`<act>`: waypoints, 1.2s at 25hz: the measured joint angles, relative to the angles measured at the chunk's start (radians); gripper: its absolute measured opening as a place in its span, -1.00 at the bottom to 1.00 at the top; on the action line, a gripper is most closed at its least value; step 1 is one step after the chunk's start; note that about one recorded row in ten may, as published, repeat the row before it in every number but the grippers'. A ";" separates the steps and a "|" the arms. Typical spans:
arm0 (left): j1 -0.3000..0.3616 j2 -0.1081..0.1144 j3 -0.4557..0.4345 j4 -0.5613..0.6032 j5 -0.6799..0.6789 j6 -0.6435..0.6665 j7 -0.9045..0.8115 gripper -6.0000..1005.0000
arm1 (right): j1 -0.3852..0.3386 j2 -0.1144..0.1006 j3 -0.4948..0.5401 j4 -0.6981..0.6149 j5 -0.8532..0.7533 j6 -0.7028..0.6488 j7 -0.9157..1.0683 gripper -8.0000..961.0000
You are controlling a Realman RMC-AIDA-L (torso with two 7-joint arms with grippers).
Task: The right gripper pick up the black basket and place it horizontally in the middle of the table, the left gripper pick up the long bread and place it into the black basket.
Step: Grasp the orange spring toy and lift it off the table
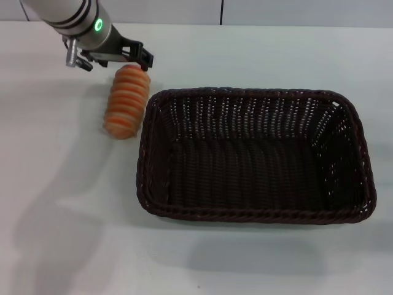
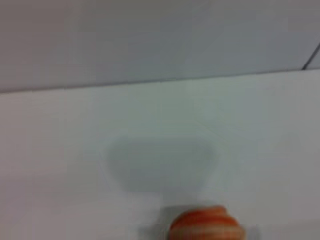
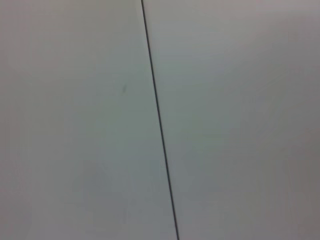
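Observation:
The long bread (image 1: 126, 101), orange and cream striped, lies on the white table (image 1: 55, 184) just left of the black basket (image 1: 255, 153). The basket is large, dark woven wicker, sits lengthwise across the middle of the table and is empty. My left gripper (image 1: 132, 60), on the white and silver arm with the green ring, is at the bread's far end, right above it. One end of the bread shows at the edge of the left wrist view (image 2: 206, 225). My right gripper is out of view.
The right wrist view shows only a pale surface with a thin dark seam (image 3: 159, 120). The table's far edge meets a pale wall (image 1: 245, 12) behind the basket.

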 joint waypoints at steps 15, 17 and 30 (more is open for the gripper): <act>0.002 -0.004 0.000 0.076 0.000 0.017 -0.016 0.71 | 0.004 -0.001 -0.001 -0.006 -0.032 -0.015 0.016 0.36; 0.001 -0.005 0.001 0.095 0.000 0.021 -0.017 0.71 | 0.004 -0.002 -0.002 -0.006 -0.032 -0.015 0.016 0.36; -0.003 -0.010 0.003 0.135 -0.003 0.030 -0.009 0.70 | 0.027 0.000 -0.002 -0.008 -0.035 -0.007 0.016 0.36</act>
